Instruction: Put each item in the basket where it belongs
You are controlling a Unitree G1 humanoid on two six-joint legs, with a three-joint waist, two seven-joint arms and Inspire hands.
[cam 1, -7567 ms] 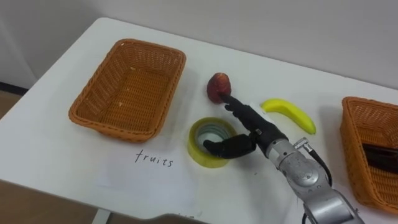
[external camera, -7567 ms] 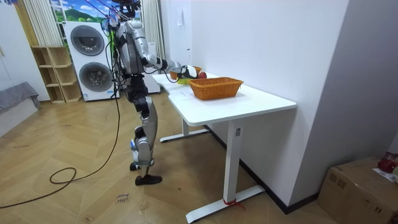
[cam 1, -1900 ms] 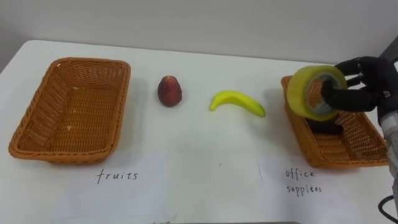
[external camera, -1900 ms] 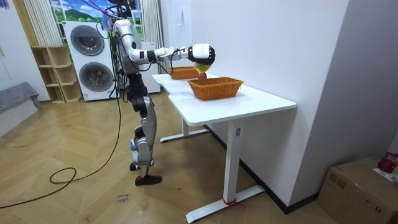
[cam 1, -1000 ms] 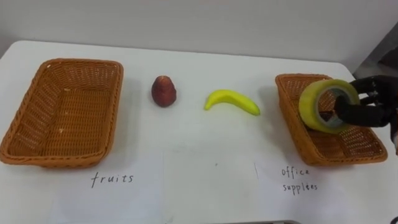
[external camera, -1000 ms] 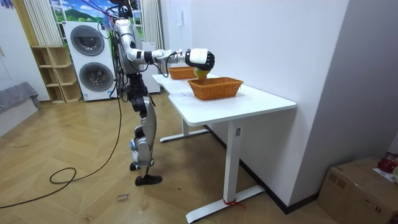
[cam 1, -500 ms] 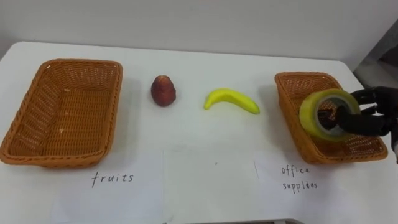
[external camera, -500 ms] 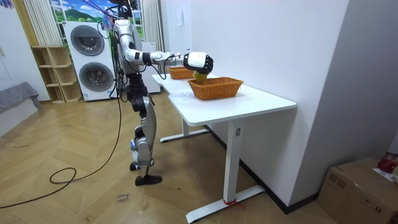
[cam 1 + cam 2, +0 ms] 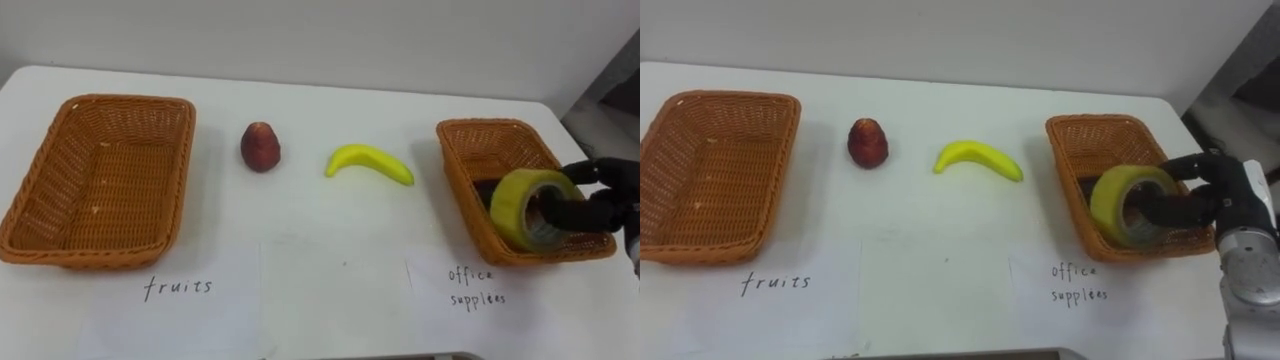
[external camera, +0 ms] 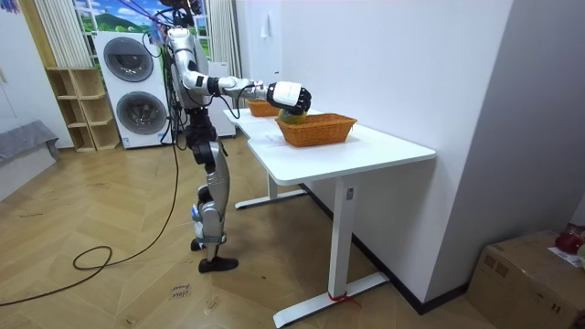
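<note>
A yellow tape roll [image 9: 527,208] [image 9: 1126,206] sits low in the right wicker basket [image 9: 462,158] [image 9: 1070,136], the one labelled for office supplies. My right hand [image 9: 595,200] [image 9: 1211,190] is shut on the roll, thumb through its hole and fingers over its rim. A dark object [image 9: 483,188] lies in that basket behind the roll. A red fruit [image 9: 260,146] [image 9: 867,142] and a banana [image 9: 369,163] [image 9: 977,158] lie on the white table [image 9: 330,270] between the baskets. The left basket [image 9: 95,175], marked fruits, holds nothing. In the room view I stand at the table's long front side with my right arm [image 10: 274,92] stretched over the near basket [image 10: 317,128].
Handwritten labels lie on the table in front of each basket. The table's front edge is out of sight below the eye views. In the room view, washing machines [image 10: 133,87] and a shelf stand behind me; a cardboard box [image 10: 535,274] sits on the floor at the right.
My right hand has lowered the tape roll from above the right basket down into it, towards its near edge. The fruit and banana have stayed put.
</note>
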